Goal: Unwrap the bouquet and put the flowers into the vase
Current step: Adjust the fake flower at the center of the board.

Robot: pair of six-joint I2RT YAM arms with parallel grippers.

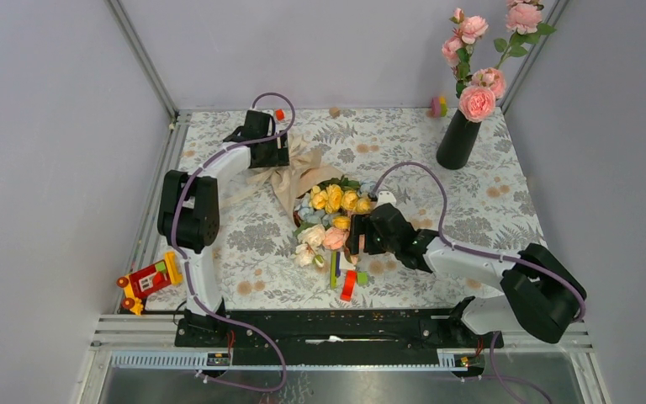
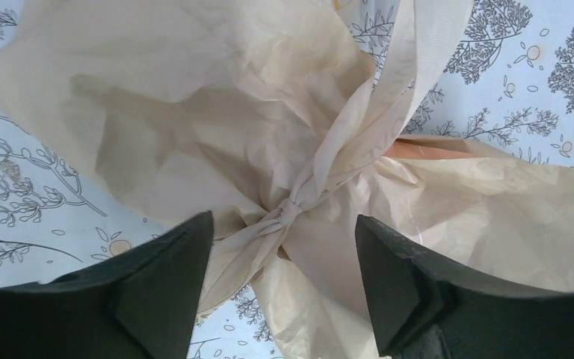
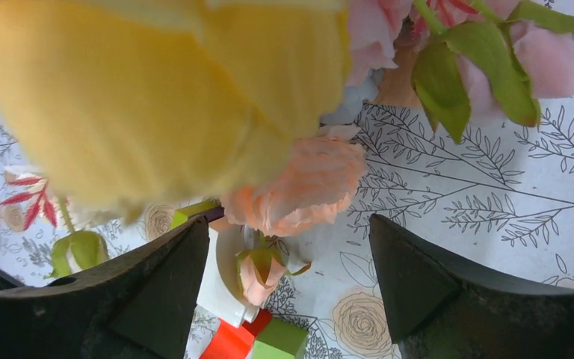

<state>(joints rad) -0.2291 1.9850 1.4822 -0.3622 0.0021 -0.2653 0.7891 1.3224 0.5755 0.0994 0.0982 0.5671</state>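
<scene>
The left gripper [image 2: 284,215] hangs released over the twisted knot of the paper [image 2: 194,112], which looks light, soft and easy to tear; a loose edge seems the better hold. The bouquet [image 1: 311,189] lies in the middle of the counter [image 1: 488,210], its flowers [image 1: 336,202] light on thin bendy stems. The right gripper [image 3: 288,219] is released just beside them. The vase [image 1: 458,139] stands back right, well apart. The counter is leaf-printed, the walls [image 1: 42,126] plain grey.

Bouquet [image 1: 332,215] lies mid-table, blooms toward the near edge, paper [image 1: 294,174] trailing far-left. Black vase [image 1: 458,139] stands far right, holding pink roses [image 1: 475,63].
</scene>
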